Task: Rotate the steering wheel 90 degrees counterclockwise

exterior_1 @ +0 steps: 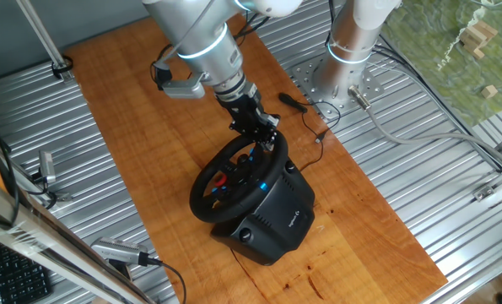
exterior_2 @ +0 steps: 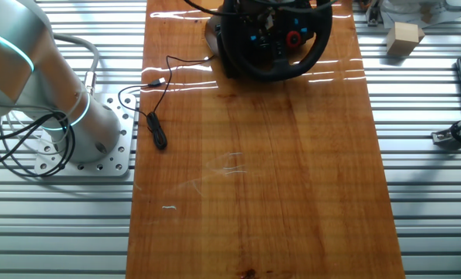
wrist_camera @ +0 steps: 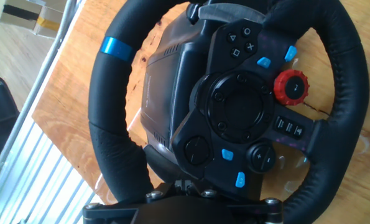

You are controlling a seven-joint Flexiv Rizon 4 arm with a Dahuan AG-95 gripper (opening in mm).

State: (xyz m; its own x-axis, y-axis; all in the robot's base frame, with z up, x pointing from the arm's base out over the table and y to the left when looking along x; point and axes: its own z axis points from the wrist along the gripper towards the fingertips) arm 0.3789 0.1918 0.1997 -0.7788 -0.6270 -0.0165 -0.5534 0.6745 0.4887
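The steering wheel (exterior_1: pixel 202 191) is a black round racing wheel on a boxy black base (exterior_1: pixel 277 221), standing on the wooden table top. In the hand view its rim (wrist_camera: pixel 110 143) fills the frame, with a blue stripe (wrist_camera: pixel 118 48) at upper left and a red knob (wrist_camera: pixel 291 88) and blue buttons on the hub. My gripper (exterior_1: pixel 264 128) sits on the wheel's far upper rim, and its jaws close round the rim at the bottom of the hand view (wrist_camera: pixel 185 186). In the other fixed view the wheel (exterior_2: pixel 278 74) stands at the table's far end; the gripper is mostly cut off there.
A black cable with a plug (exterior_1: pixel 294 101) lies on the wood near the arm's metal base plate (exterior_1: pixel 322 80); it also shows in the other fixed view (exterior_2: pixel 157 130). A wooden block (exterior_2: pixel 404 39) sits off the board on the ribbed metal surface (exterior_2: pixel 431 194).
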